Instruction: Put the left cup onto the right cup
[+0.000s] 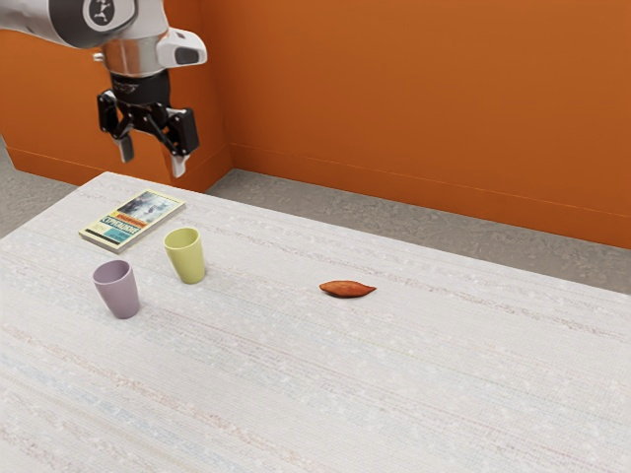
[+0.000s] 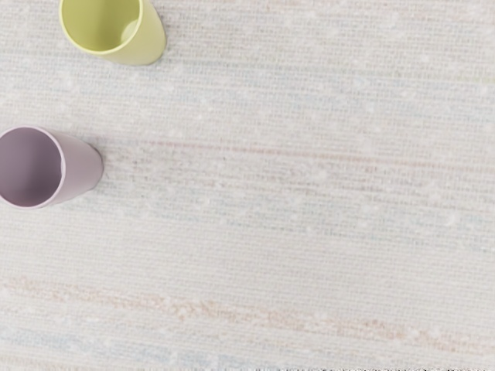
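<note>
Lilac cup (image 1: 117, 288) and yellow-green cup (image 1: 185, 254) standing apart, upright for stacking; tool (image 1: 151, 156) hovering upper left, fingers spread, empty.

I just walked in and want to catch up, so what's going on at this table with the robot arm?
Nothing is being handled yet. The arm's pincer hangs open and empty above the table's far corner, over a book. The purple cup and the yellow-green cup stand upright on the table, close together but apart, so the stacking has not begun. A small orange-brown item lies off toward the exterior view's right.
</note>
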`<move>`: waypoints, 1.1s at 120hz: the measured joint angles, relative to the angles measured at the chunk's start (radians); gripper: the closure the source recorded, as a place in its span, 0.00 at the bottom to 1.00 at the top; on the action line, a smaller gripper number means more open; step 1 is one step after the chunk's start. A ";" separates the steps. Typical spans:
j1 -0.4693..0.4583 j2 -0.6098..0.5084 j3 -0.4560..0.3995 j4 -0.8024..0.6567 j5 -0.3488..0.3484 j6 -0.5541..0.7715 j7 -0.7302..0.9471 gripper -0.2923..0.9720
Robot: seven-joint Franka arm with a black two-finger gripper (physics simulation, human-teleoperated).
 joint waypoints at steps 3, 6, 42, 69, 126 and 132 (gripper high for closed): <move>-0.002 0.000 0.000 0.000 -0.001 -0.001 -0.001 0.23; -0.003 0.000 0.000 0.001 -0.002 -0.002 -0.002 0.23; 0.034 0.184 -0.006 0.158 0.006 -0.003 -0.006 0.23; 0.076 0.238 -0.001 0.117 0.022 0.048 -0.001 0.23; 0.091 0.248 0.040 -0.207 0.014 0.339 0.015 0.23; 0.092 0.247 0.067 -0.210 0.012 0.357 0.025 0.23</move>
